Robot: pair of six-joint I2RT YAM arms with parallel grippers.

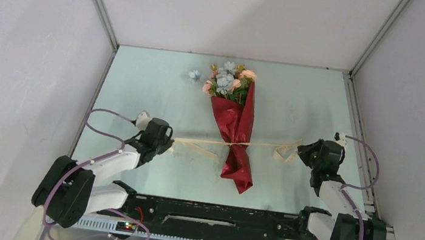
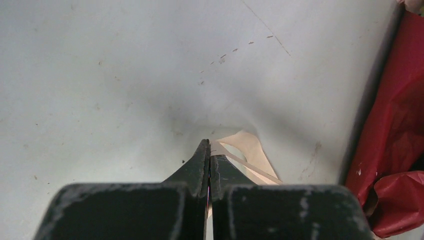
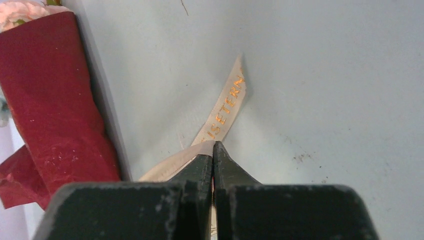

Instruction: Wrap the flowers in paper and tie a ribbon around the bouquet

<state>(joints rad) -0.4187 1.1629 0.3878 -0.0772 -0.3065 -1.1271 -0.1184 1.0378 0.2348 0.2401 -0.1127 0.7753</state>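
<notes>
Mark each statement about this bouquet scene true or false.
1. The paper is wrapped around the flowers. True.
2. The ribbon lies clear of the paper. False: it runs taut across the paper's pinched waist.
3. The left gripper and right gripper are each shut on the ribbon. True.
4. Every blossom is inside the wrap. False: one pale blue blossom lies on the table, left of the flowers.
5. The flower heads point toward the arms. False: they point to the far edge.

A lab robot cell: plain white walls (image 1: pixel 235 12), aluminium frame posts (image 1: pixel 97 2), pale green tabletop (image 1: pixel 141 81).
</notes>
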